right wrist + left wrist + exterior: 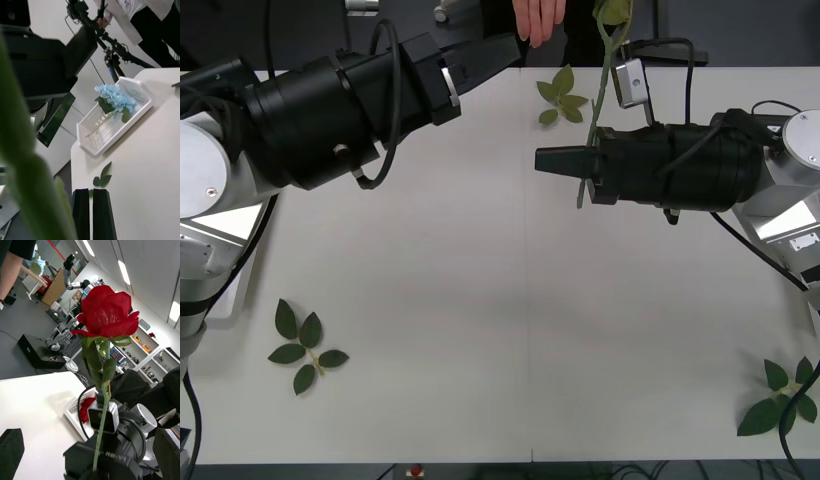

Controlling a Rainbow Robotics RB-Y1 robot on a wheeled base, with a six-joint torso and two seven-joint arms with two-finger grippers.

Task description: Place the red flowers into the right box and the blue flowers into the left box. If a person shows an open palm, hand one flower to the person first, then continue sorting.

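Note:
My right gripper point(540, 160) is held above the table's right half, its black fingers point(100, 213) shut on a red flower's green stem point(602, 90). The stem rises past the wrist camera, and the red flower's bloom point(107, 315) stands upright above that arm. My left gripper point(510, 45) reaches toward the table's far edge, open with nothing in it. A person's hand point(535, 20) hangs there, fingers together and pointing down. The left box point(123, 131) holds blue flowers point(114, 97). Red flowers point(87, 408) lie in the right box point(73, 417).
Loose green leaf sprigs lie on the white table at the front left point(305, 350), the far middle point(563, 97) and the front right corner point(780, 400). The front left sprig point(103, 176) lies near the left box.

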